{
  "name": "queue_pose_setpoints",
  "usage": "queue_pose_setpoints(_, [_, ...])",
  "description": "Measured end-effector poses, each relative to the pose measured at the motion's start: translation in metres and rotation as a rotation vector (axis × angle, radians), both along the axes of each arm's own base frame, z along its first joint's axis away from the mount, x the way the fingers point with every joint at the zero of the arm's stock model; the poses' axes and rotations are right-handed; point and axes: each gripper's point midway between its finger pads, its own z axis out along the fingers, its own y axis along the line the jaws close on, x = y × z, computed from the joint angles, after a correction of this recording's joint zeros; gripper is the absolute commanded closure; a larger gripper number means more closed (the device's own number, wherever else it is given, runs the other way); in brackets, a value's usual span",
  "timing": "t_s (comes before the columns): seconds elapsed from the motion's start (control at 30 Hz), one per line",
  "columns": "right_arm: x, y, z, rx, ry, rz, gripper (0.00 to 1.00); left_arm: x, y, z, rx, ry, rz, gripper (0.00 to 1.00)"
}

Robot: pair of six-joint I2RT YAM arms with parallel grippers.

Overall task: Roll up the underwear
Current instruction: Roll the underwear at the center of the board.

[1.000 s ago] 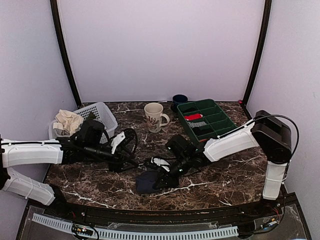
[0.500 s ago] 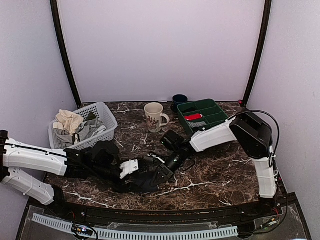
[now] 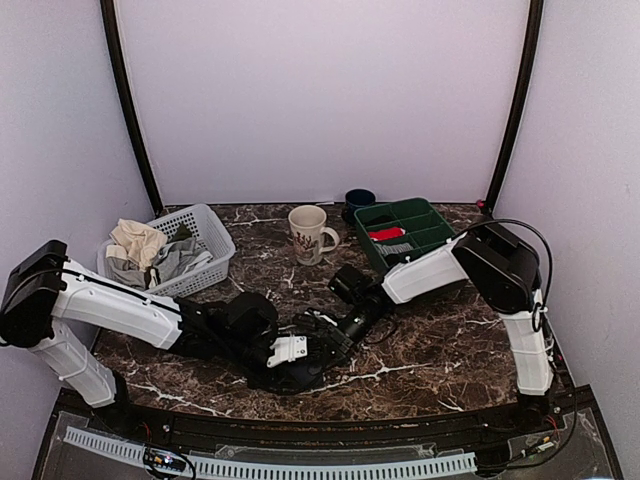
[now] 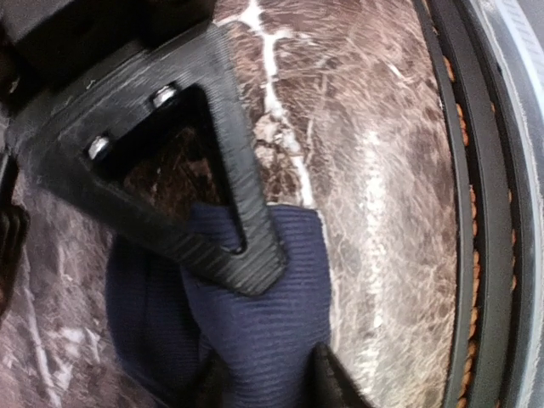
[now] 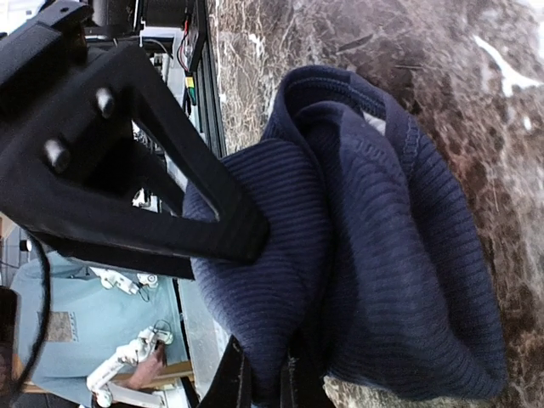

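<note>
Your left arm has swung in from beside the basket [image 3: 205, 228] to the near edge of the table [image 3: 440, 345]. The left gripper [image 4: 289, 331] now sits over the underwear [image 5: 382, 255], cloth between its fingers; whether it grips, you cannot tell. The right gripper [image 5: 255, 310] is clamped on a fold of the same navy bundle. Keep the roll tight and turn it toward the table's middle, where there is room: the front rail [image 4: 463, 212] lies just beside the cloth. The mug [image 3: 308, 233] and tray [image 3: 440, 225] stand well apart.

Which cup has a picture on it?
The cream-white ceramic mug, the taller cup on the left. It has a dark print on its side, while the small dark blue cup behind it to the right looks plain.
</note>
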Motion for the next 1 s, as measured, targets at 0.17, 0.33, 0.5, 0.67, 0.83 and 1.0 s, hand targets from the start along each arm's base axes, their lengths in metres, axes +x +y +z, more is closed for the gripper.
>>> queue_pose_setpoints(0.17, [0.001, -0.007, 0.0, -0.027, 0.008, -0.029, 0.75, -0.004, -0.006, 0.002, -0.004, 0.05, -0.013, 1.0])
queue_pose_setpoints(0.33, [0.005, -0.026, -0.004, -0.077, -0.137, -0.087, 0.47, -0.004, -0.018, 0.001, -0.03, 0.188, -0.009, 1.0])
queue_pose_setpoints(0.5, [0.02, -0.05, 0.009, -0.086, -0.444, -0.165, 0.46, 0.0, -0.02, -0.003, -0.098, 0.419, 0.01, 1.0])
queue_pose_setpoints(0.67, [0.02, -0.06, 0.037, 0.007, -0.777, -0.167, 0.46, 0.003, -0.02, -0.005, -0.156, 0.648, 0.004, 1.0])
queue_pose_setpoints(0.83, [-0.011, -0.043, 0.054, 0.118, -1.005, -0.038, 0.46, 0.0, -0.031, -0.007, -0.162, 0.81, -0.035, 1.0])
queue_pose_setpoints(1.0, [-0.028, -0.031, 0.042, 0.14, -1.144, 0.096, 0.46, -0.002, -0.033, -0.008, -0.16, 0.914, -0.046, 1.0])
